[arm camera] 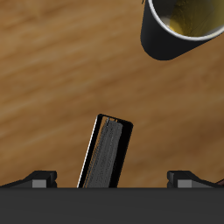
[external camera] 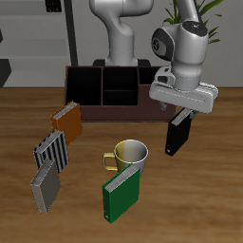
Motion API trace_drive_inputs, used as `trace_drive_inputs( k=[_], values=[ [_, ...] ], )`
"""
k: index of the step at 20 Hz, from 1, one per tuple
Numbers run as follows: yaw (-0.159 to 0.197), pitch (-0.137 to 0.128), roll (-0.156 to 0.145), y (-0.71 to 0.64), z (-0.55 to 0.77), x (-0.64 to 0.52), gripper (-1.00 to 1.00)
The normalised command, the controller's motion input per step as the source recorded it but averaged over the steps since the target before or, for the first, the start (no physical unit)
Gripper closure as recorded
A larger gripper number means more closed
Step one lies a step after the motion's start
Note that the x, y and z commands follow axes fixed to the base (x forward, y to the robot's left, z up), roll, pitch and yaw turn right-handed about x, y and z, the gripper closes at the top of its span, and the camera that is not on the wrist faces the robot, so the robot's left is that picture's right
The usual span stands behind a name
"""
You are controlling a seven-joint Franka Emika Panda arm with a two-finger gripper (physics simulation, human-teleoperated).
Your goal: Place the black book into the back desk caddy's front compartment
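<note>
The black book (external camera: 177, 136) stands upright on the table in front of one end of the back desk caddy (external camera: 100, 87), a wide, low, dark wooden organizer with several cells. My gripper (external camera: 180, 112) hangs directly over the book's top edge. In the wrist view the book (arm camera: 108, 153) shows end-on, a dark spine with a pale edge, centred between my fingertips (arm camera: 40, 179), which stand wide apart on either side without touching it. The gripper (arm camera: 112, 181) is open.
A mug (external camera: 130, 155) with a yellowish inside stands beside the black book, also in the wrist view (arm camera: 182, 26). A green book (external camera: 121, 193) stands in front of it. An orange-brown book (external camera: 66, 121), a striped book (external camera: 52, 152) and a grey book (external camera: 45, 187) stand across the table.
</note>
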Motion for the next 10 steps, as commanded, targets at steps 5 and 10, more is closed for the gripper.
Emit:
trace_drive_inputs(
  k=[5, 10],
  values=[
    [-0.005, 0.033, 0.004, 0.01, -0.21, 0.04, -1.0],
    [-0.017, 0.05, 0.056, 0.09, -0.23, 0.0, -1.0]
  ],
)
